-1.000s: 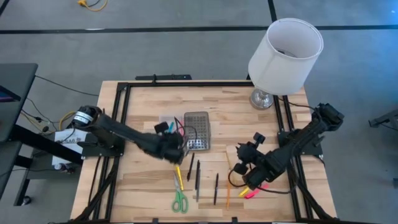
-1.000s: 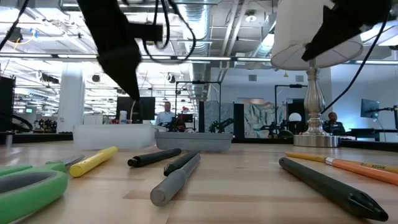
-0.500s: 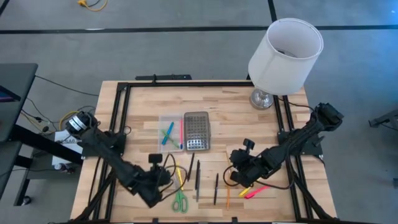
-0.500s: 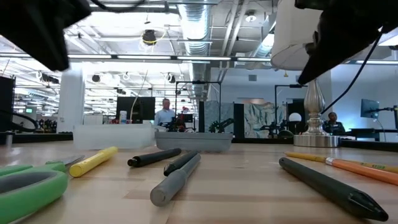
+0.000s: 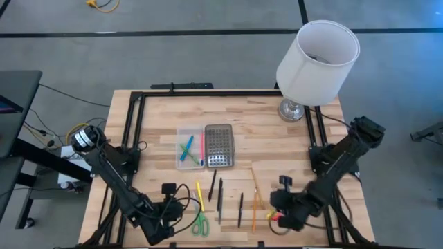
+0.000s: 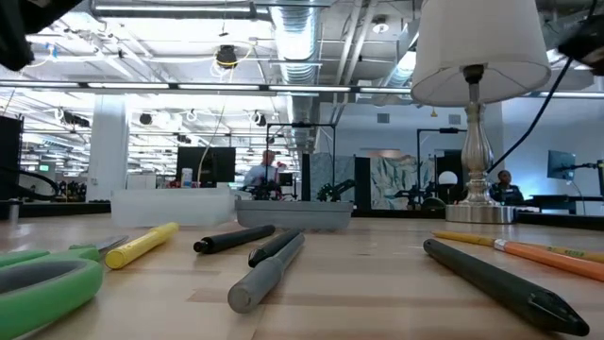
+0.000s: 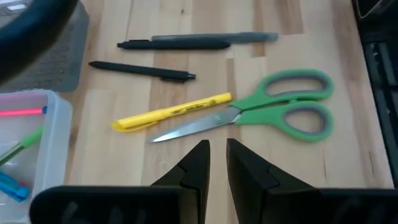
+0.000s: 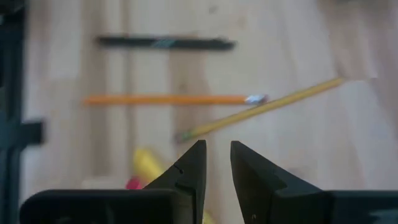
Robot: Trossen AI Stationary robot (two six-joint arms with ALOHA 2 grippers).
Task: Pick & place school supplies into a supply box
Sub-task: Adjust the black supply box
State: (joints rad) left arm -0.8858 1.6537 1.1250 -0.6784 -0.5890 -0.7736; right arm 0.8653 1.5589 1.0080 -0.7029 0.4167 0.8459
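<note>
left gripper [image 7: 217,163]: low at the near-left part of the table, just left of the scissors in the high view; fingers nearly together with a thin slit between them, nothing in them.
right gripper [image 8: 217,163]: near-right part of the table, just right of the orange and yellow pencils; fingers a narrow gap apart, grasping nothing.
supply box [image 5: 188,147]: clear case, mid-table, open; grey dotted lid [image 5: 219,145] lies flat, touching its right side.
in the box: a blue pen [image 5: 185,151], a green pen [image 5: 188,144] and a pink pen [image 5: 201,146].
scissors [image 5: 201,221]: green handles, flat on the table near the front edge, blades pointing toward the box.
yellow highlighter [image 7: 172,112]: flat on the table, just beside the scissor blades, apart from them in the left wrist view.
black pens: one [image 7: 142,70] next to the highlighter; another [image 7: 174,44] beyond it, lying alongside a grey pen [image 7: 214,38].
black pen right of these [image 5: 240,209]: alone, between the scissors group and the pencils.
orange pencil [image 8: 166,99]: flat, white tip near the yellow pencil [image 8: 260,109], which lies tilted across.
pink and yellow markers [image 5: 275,215]: partly hidden under the right gripper.
lamp [image 5: 317,57]: white shade, metal base at the far-right corner of the table [image 5: 158,115].
background, low view: a person [image 6: 260,174] far behind the table.
</note>
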